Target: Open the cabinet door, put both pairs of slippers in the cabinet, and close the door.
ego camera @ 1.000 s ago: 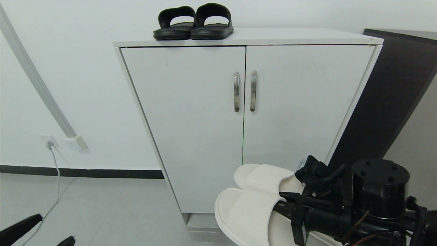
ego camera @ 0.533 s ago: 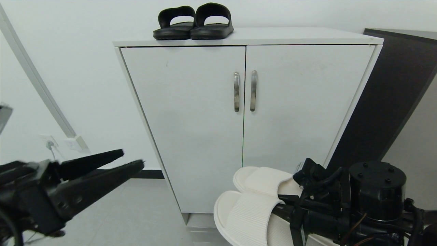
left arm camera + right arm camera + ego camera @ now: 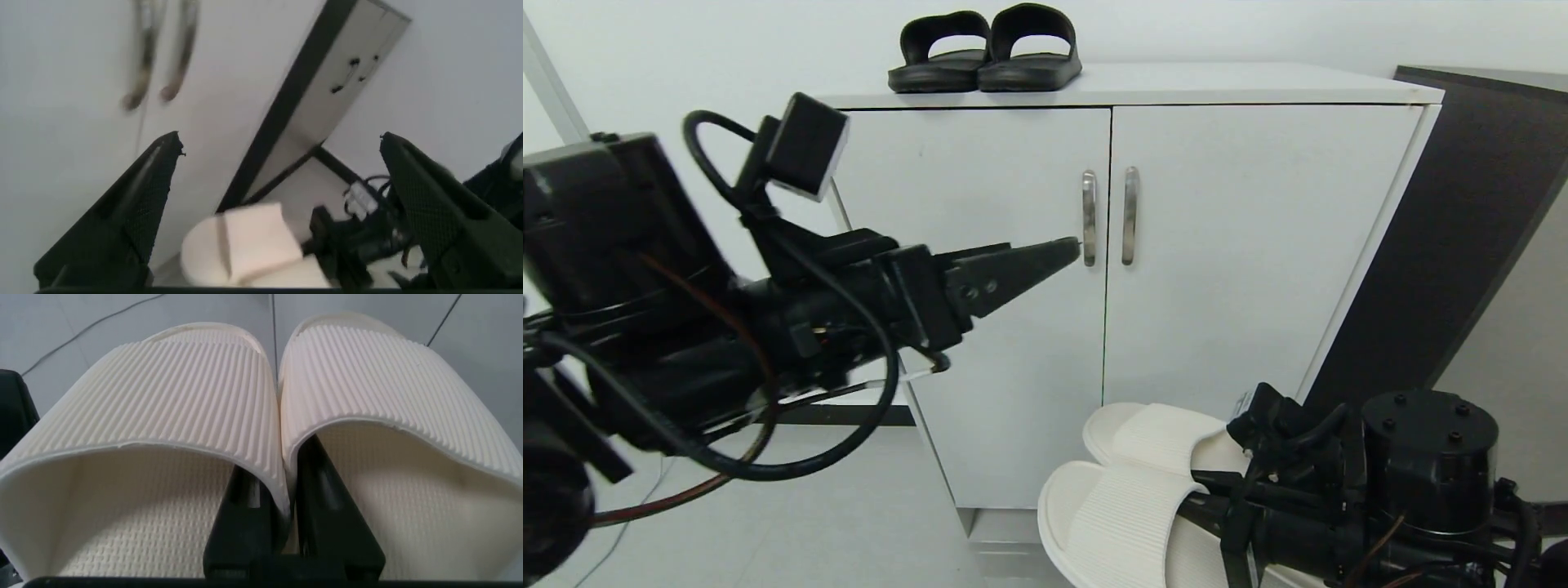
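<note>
My left end effector [image 3: 1058, 247] is spread wide and empty, with its tip still well short of the left door handle [image 3: 1088, 218]; they don't touch. The handle runs vertical on the closed cabinet [image 3: 980, 343], and this arm is nearer for the pull. My right end effector [image 3: 284, 527] is clamped on the white slippers [image 3: 1131, 506], low, near and right of centre; the black slippers [image 3: 984, 53] sit on the cabinet top.

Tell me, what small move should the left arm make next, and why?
Probably ease the open left gripper forward so its fingers straddle the left silver bar handle, ready to close on it. Both white cabinet doors are shut, the gripper's tips are still well short of that handle, and the right gripper holds the cream ribbed slippers waiting to go in.
</note>
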`<state>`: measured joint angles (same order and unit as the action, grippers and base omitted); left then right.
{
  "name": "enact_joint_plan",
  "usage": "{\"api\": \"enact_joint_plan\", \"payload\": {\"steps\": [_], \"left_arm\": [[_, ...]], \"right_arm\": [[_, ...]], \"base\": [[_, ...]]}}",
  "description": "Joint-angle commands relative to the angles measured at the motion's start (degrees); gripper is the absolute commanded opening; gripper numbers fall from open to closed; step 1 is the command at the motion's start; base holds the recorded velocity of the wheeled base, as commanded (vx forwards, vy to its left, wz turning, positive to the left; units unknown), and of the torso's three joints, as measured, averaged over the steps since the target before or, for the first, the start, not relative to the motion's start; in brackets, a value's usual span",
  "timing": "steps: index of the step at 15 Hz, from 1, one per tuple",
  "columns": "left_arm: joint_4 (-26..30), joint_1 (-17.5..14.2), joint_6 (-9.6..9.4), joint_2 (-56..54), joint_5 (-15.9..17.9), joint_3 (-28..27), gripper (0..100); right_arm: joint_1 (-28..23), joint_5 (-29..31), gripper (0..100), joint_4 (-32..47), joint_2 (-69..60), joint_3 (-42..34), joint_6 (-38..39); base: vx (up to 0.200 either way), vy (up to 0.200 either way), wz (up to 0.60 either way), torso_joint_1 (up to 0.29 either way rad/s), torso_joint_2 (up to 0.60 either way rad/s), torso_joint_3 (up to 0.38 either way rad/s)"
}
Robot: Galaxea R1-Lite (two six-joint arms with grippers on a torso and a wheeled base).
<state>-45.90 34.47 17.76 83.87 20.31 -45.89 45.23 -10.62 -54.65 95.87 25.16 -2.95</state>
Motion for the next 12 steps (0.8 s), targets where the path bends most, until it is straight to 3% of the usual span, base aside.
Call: {"api": "enact_joint_plan", "payload": {"steps": [1, 3, 5, 8, 11, 12], "left_arm": [[-1.91, 3.67, -0.36, 8.33, 0.17, -4.21, 100], [2.48, 4.28, -0.36, 9.47, 0.78, -8.08, 100], [9.77, 2.88, -0.36, 11.58, 6.76, -14.67, 100], [14.52, 1.38, 0.34, 14.92, 9.84, -22.05, 100], [16.28, 1.47, 2.63, 18.17, 9.75, -28.21, 100], [16.28, 1.38, 2.63, 18.78, 9.31, -29.0, 100]], "right_arm": [[-0.05, -0.02, 0, -0.02, 0.02, 0.06, -0.04], [-0.05, -0.02, 0, -0.02, 0.02, -0.11, -0.04], [-0.05, -0.02, 0, -0.02, 0.02, -0.2, -0.04], [-0.05, -0.02, 0, -0.02, 0.29, -0.11, -0.04], [-0.05, -0.02, 0, -0.02, 0.29, -0.2, -0.04], [-0.14, -0.02, 0, -0.02, 0.29, -0.2, -0.04]], "base": [[0.0, 0.0, 0.0, 0.0, 0.0, 0.0], [0.0, 0.0, 0.0, 0.0, 0.0, 0.0], [0.0, 0.0, 0.0, 0.0, 0.0, 0.0], [0.0, 0.0, 0.0, 0.0, 0.0, 0.0], [0.0, 0.0, 0.0, 0.0, 0.0, 0.0], [0.0, 0.0, 0.0, 0.0, 0.0, 0.0]]}}
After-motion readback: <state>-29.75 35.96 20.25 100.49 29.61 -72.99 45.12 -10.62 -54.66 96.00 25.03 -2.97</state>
